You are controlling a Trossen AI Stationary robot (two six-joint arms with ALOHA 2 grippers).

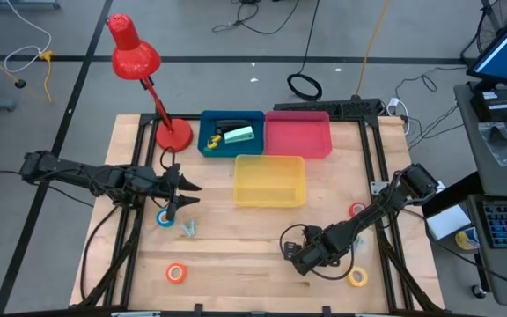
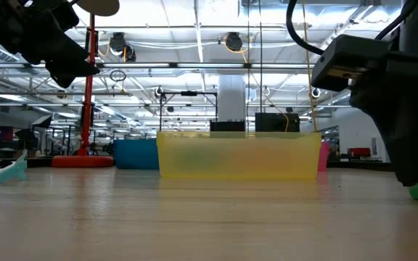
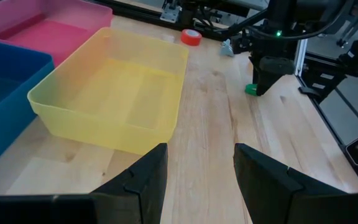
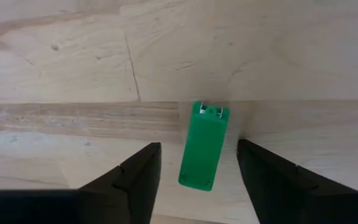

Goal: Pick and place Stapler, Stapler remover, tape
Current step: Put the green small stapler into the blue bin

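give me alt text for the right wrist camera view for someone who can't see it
A small green stapler lies flat on the pale wooden table, directly between the two open dark fingers of the right gripper, which is not yet touching it.

Stapler (image 4: 204, 148) between right tool (image 4: 197, 177) fingers.

Pale wooden table (image 1: 236, 255). On it: red lamp (image 1: 172, 135), blue bin (image 1: 206, 141), pink bin (image 1: 298, 137), yellow bin (image 1: 269, 180), blue (image 1: 165, 217), orange (image 1: 176, 273), red (image 1: 357, 210), yellow (image 1: 357, 278) tape rolls, green stapler (image 4: 204, 146).
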